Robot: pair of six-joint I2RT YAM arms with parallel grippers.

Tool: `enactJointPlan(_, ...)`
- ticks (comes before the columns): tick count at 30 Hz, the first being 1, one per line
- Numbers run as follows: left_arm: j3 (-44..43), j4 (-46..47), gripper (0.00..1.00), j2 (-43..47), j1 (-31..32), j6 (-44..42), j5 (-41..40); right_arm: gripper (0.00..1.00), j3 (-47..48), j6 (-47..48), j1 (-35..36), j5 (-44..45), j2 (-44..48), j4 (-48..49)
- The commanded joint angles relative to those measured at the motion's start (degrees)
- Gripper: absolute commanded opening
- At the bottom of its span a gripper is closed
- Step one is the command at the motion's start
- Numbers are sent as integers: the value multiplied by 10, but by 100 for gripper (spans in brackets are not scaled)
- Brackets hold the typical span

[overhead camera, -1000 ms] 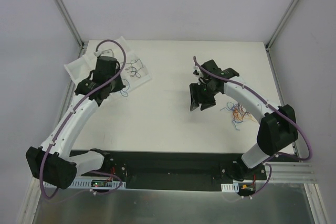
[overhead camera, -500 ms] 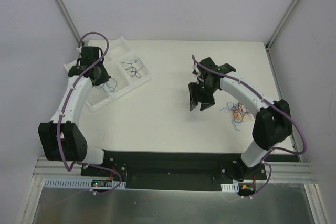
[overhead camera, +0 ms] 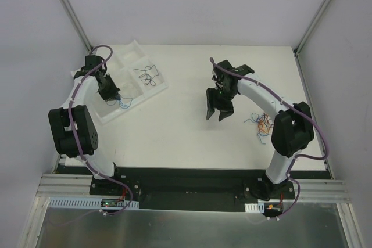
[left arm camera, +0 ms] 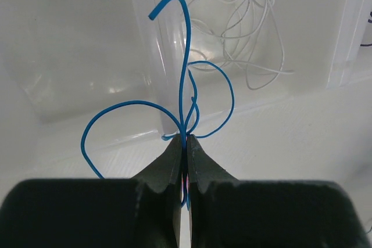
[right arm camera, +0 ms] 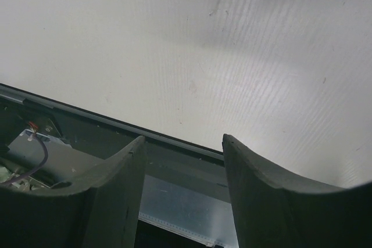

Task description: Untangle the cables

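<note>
- The left fingers (left arm camera: 168,169) are pressed together on a thin blue wire (left arm camera: 186,126). Its loops and curled end stand out over a white compartment tray (left arm camera: 145,45) at the far-left corner of the tabletop (right arm camera: 232,39).
- Thin white wires (left arm camera: 232,21) lie coiled in the compartment beyond the held wire.
- Seen from above, a few dark and blue wires (overhead camera: 148,75) sit in another compartment of the tray.
- The right fingers (right arm camera: 116,172) stand apart with nothing between them, above bare tabletop near its middle.
- A tangle of orange and blue cables (overhead camera: 263,125) lies on the tabletop beside the right arm, clear of both sets of fingers.
</note>
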State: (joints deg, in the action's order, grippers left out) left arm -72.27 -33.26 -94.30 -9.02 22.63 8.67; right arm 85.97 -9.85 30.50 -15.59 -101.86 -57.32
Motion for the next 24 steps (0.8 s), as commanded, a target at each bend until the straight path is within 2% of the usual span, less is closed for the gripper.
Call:
enactJointPlan(1,-28,4,0,-31,-19,-12,65,57,40,-14,-2,0,-12,-40)
enactJointPlan(10,-31,4,0,-43,-43,-29,142,57,31,-24,-2,-8,-16,-25)
enactJointPlan(24,-14,29,0,26,-45,-43,194,57,-14,9,-23,-14,16,-8)
